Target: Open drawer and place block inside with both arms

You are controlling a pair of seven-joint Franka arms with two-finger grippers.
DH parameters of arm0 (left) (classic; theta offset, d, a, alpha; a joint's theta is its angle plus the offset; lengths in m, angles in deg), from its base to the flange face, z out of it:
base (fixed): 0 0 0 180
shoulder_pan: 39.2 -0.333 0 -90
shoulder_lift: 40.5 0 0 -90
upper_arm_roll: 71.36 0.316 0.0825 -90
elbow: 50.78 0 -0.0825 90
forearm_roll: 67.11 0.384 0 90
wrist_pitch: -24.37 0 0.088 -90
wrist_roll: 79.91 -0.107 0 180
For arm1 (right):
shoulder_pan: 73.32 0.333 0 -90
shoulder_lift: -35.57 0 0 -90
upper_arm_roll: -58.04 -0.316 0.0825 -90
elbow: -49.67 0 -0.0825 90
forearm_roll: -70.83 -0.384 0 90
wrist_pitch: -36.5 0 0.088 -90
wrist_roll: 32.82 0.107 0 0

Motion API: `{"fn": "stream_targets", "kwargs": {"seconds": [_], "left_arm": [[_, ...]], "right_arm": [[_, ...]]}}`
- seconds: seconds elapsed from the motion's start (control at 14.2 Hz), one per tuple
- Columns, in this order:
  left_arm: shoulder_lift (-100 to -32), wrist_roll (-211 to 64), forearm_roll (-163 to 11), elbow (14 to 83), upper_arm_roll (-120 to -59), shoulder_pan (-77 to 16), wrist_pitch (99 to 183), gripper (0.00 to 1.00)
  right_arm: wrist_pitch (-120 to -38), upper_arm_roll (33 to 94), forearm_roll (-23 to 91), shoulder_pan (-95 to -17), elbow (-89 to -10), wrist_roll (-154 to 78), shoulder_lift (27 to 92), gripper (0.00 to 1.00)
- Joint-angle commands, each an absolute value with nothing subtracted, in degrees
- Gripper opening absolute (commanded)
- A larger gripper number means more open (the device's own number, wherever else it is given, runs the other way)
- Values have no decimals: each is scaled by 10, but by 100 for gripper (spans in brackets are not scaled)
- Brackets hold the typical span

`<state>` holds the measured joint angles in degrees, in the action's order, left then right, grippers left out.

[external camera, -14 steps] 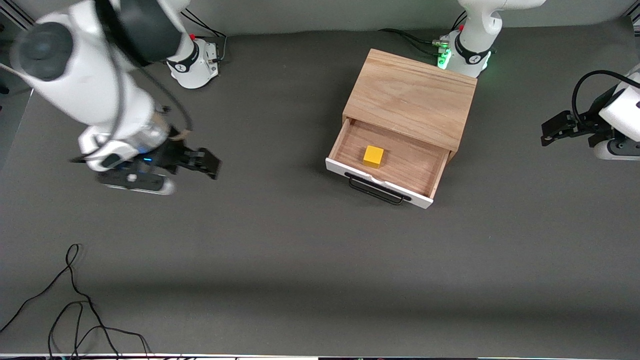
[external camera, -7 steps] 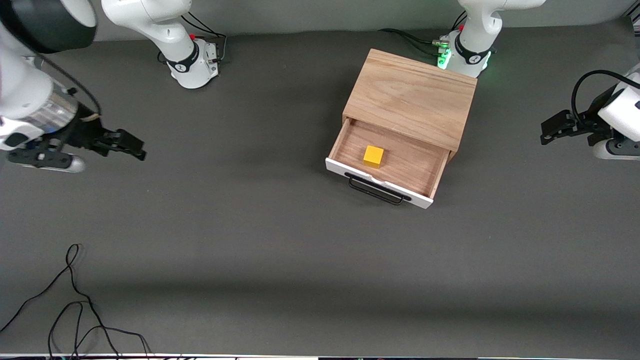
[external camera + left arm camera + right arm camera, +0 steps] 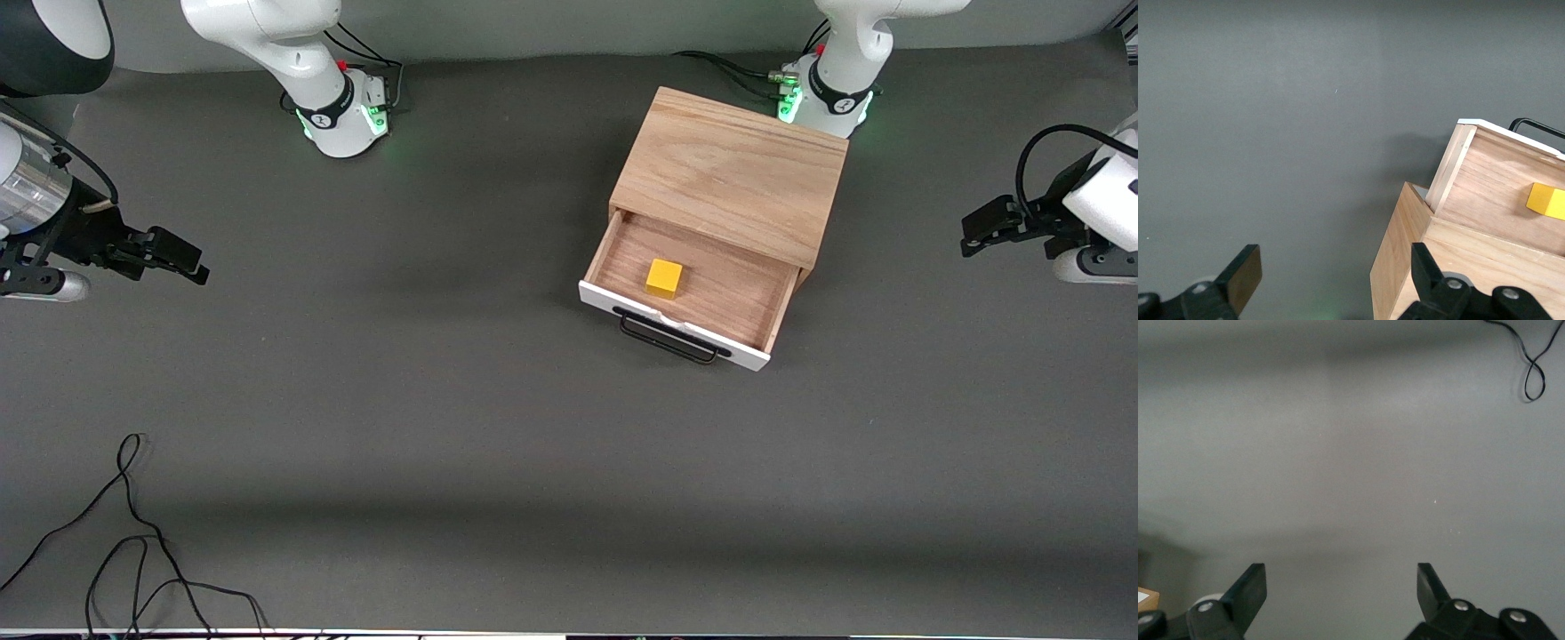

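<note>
The drawer (image 3: 689, 293) of the light-wood cabinet (image 3: 733, 173) stands pulled open, white front and black wire handle (image 3: 669, 340) toward the front camera. The yellow block (image 3: 664, 277) lies inside it on the wooden floor; it also shows in the left wrist view (image 3: 1546, 201). My left gripper (image 3: 982, 229) is open and empty, up over the table at the left arm's end, beside the cabinet. My right gripper (image 3: 173, 258) is open and empty, over the table at the right arm's end, well away from the drawer.
A loose black cable (image 3: 133, 542) lies on the dark grey table (image 3: 462, 427) near the front edge at the right arm's end; it also shows in the right wrist view (image 3: 1531, 367). Both arm bases (image 3: 342, 111) glow green.
My right arm has swung away from the drawer toward the right arm's end of the table. Its base light has turned green. The left arm, drawer and block have not moved.
</note>
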<state>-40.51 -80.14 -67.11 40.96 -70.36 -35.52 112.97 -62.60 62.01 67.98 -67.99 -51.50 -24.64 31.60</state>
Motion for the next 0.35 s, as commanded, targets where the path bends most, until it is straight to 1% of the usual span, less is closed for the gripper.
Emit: {"fn": "stream_targets", "kwargs": {"seconds": [0.0,0.28], "left_arm": [[-396,-810,-664,416,-707,-358,1125,100],[-396,-810,-664,416,-707,-357,1125,100]], "right_arm": [[-601,610,686,-688,-480,-262,332,100],[-582,609,696,-686,-473,-260,334,100]]}}
